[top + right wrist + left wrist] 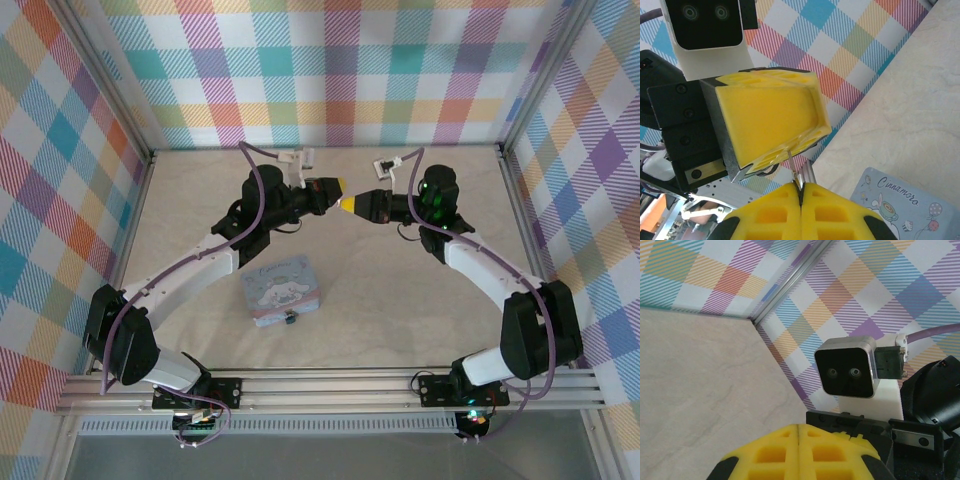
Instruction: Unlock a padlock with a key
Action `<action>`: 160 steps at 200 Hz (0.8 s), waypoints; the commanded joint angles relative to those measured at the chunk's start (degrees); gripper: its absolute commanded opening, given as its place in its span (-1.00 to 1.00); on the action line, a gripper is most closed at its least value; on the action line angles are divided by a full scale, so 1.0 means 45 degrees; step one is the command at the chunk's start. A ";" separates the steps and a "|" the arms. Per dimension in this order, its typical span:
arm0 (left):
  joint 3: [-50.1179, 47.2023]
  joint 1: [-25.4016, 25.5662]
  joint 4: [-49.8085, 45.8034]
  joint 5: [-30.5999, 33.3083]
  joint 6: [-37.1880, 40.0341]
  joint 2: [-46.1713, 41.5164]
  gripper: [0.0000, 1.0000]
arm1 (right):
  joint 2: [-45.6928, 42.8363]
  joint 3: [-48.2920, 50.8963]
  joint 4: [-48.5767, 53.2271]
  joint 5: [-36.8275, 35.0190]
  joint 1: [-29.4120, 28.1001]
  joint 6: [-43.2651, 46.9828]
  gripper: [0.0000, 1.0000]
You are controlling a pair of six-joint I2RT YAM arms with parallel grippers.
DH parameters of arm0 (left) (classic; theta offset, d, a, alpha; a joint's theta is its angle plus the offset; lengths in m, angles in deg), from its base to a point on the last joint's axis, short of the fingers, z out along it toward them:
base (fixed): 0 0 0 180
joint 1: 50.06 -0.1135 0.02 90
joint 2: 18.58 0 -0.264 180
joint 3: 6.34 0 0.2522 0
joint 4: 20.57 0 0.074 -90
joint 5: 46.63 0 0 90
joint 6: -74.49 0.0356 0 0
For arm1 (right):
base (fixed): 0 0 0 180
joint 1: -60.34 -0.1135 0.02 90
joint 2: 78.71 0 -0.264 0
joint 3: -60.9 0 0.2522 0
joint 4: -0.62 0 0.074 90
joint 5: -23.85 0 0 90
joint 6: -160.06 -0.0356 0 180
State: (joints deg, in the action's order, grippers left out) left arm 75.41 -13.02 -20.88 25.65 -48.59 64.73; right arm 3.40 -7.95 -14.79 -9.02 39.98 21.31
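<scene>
Both arms are up mid-air over the far half of the table (400,290), tips nearly nose to nose. The left claw (337,185) is closed: in its own wrist view the yellow pads (770,455) meet at a tight seam, though I can't tell if the key reaches in between them. The right claw (347,204) is closed on a thin silver sliver, which I take to be the key (792,167). It sticks up out of the seam toward the left claw's pads (770,117). I can't tell if its tip touches them.

The padlock (290,319) is a small dark speck on the table, right against the near edge of the pale blue tin (282,288), well apart from both claws. Its loop is too small to read from here.

My guess is the step is getting the key seated right before going to the lock. To do it well:
- keep the right pinch firm so the blade doesn't twist
- leave enough blade showing
- bring the left arm down to hold the lock body steady
- line the key up with the keyhole slowly

The lock is light and will likely skid if pushed.
</scene>
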 commanded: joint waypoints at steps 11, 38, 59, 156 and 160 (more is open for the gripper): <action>0.0029 -0.0036 -0.0206 0.0471 0.0334 -0.0483 -0.66 | -0.0505 -0.0258 0.1349 -0.0413 -0.0085 0.1217 -0.97; 0.0028 -0.0181 -0.1083 0.1007 0.0622 -0.0972 -0.02 | -0.0756 -0.0292 0.2419 -0.0648 -0.0085 0.2023 -0.97; 0.0038 -0.0338 -0.2573 0.1814 0.0967 -0.1620 0.23 | -0.0995 -0.0384 0.3569 -0.0956 -0.0085 0.2903 -0.97; -0.1772 -0.2832 -1.2364 0.4821 -0.1698 -0.4890 0.78 | -0.1633 -0.0738 0.6414 -0.2038 -0.0080 0.5204 -0.97; -0.1981 -0.3022 -1.2511 0.4660 -0.1852 -0.5052 0.78 | -0.1653 -0.0733 0.6437 -0.2059 -0.0074 0.5221 -0.97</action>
State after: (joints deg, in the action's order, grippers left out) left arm 70.82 -22.42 -64.31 47.34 -50.49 45.23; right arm -2.59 -9.85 11.59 -17.55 40.00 41.64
